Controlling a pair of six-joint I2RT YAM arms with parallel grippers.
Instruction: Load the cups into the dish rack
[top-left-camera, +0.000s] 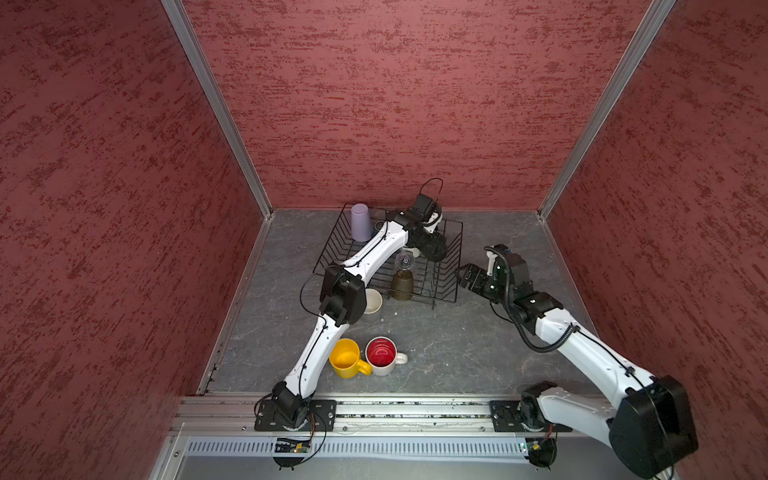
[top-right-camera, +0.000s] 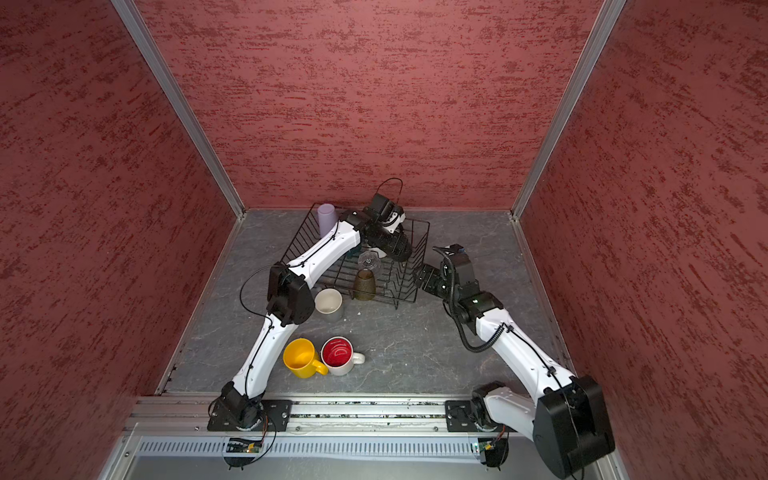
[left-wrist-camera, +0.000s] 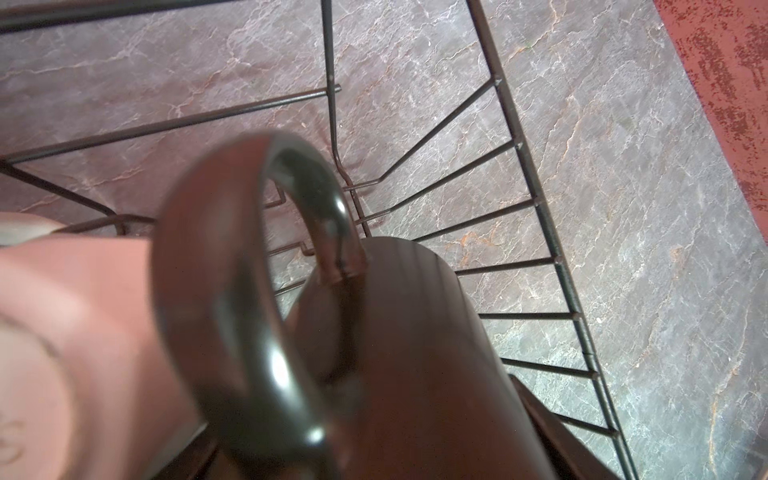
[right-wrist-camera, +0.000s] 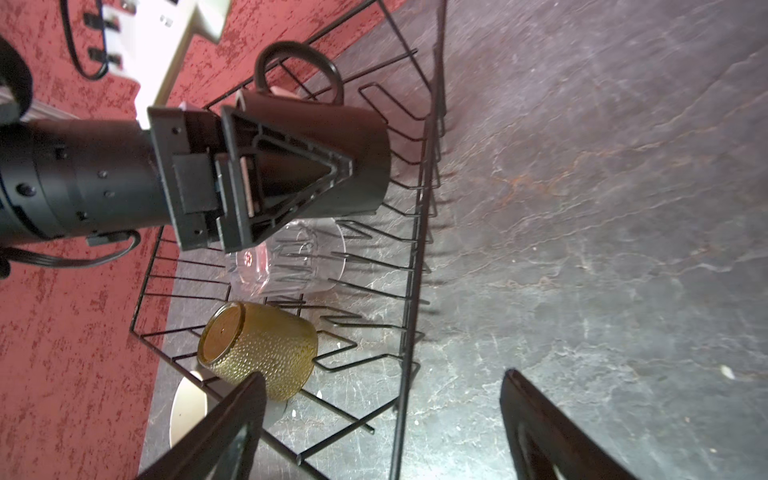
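The black wire dish rack (top-left-camera: 452, 232) (top-right-camera: 420, 249) stands at the back. My left gripper (top-left-camera: 434, 248) (right-wrist-camera: 332, 166) reaches into its far right corner, shut on a black mug (top-right-camera: 395, 247) (left-wrist-camera: 415, 353) (right-wrist-camera: 361, 137) tilted bottom-up over the wires. Inside the rack a lavender cup (top-left-camera: 360, 222), a clear glass (top-left-camera: 404, 261) (right-wrist-camera: 291, 257) and an amber glass (top-left-camera: 402, 284) (right-wrist-camera: 257, 349) are upside down. My right gripper (top-left-camera: 461, 276) (right-wrist-camera: 380, 374) hangs open and empty just off the rack's right side.
A grey cup with a cream inside (top-left-camera: 372, 300) (top-right-camera: 329, 303) stands on the floor against the rack's near side, under my left elbow. A yellow mug (top-left-camera: 347, 357) and a white mug with a red inside (top-left-camera: 382, 355) stand upright near the front. Red walls close in on three sides.
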